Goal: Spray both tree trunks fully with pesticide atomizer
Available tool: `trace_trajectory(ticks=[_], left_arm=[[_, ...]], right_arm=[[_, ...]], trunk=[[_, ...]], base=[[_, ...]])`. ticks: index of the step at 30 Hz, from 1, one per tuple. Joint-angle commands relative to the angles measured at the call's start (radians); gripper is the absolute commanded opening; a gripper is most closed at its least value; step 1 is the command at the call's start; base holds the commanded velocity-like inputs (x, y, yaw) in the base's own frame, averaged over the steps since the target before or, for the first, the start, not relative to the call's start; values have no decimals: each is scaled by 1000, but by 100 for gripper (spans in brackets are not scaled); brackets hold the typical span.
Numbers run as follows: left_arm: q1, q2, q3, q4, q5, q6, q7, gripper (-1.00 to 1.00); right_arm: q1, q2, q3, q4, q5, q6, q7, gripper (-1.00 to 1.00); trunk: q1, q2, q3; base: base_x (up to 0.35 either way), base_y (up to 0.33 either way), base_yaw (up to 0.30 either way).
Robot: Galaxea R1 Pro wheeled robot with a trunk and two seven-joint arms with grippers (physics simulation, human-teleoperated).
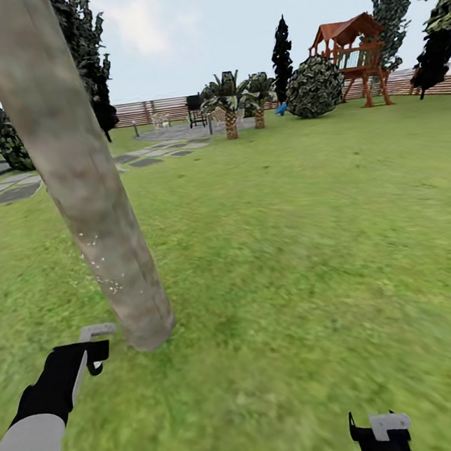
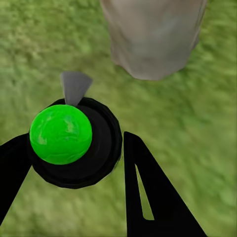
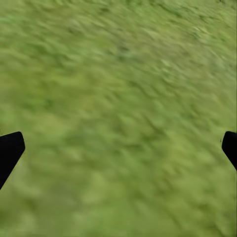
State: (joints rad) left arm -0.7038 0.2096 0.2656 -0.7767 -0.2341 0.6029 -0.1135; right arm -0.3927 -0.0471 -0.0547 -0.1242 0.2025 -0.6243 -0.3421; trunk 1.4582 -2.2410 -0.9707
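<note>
A thick, mottled grey-brown tree trunk [image 1: 84,193] leans up from the lawn at the left of the head view. Tiny white pesticide specks [image 1: 98,266] dot its lower part. My left gripper [image 1: 93,356] hovers low just left of the trunk's base, shut on the pesticide atomizer [image 1: 96,332], whose grey nozzle points toward the trunk. In the left wrist view the atomizer's green cap and black collar [image 2: 60,133] sit between my black fingers [image 2: 148,192], with the trunk's base [image 2: 153,39] just beyond. My right gripper [image 1: 382,435] hangs open over bare grass, fingers [image 3: 10,150] wide apart.
Grass [image 1: 305,244] stretches ahead and to the right. Far off stand a wooden playset [image 1: 353,54], a round dark bush [image 1: 314,86], small palms [image 1: 228,105], stone paving [image 1: 16,189] and the brown slat fence [image 1: 148,111].
</note>
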Motion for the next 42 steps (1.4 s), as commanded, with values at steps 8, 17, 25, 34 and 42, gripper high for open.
trace_trajectory(ticks=[8, 17, 25, 34, 42], left_arm=[[0, -1, -1, 0, -2, 0, 0, -100], [0, -1, 0, 1, -2, 0, 23, -100], [0, -4, -3, -1, 3, -1, 17, -100], [0, -6, -3, 0, 3, -1, 12, -100], [0, -7, -3, -1, 4, 0, 19, -100]], right_arm=[[0, 0, 0, 0, 0, 0, 0, 100], [0, 1, 1, 0, 0, 0, 0, 100], [0, 1, 0, 0, 0, 0, 0, 100], [0, 0, 0, 2, 2, 0, 1, 100], [0, 1, 1, 0, 1, 1, 1, 100]], trunk=[[0, 0, 0], [0, 0, 0], [0, 0, 0], [0, 0, 0], [0, 0, 0]], base=[[238, -189, 73], [233, -192, 93], [126, -245, 238], [3, -275, 6], [0, -275, 68]])
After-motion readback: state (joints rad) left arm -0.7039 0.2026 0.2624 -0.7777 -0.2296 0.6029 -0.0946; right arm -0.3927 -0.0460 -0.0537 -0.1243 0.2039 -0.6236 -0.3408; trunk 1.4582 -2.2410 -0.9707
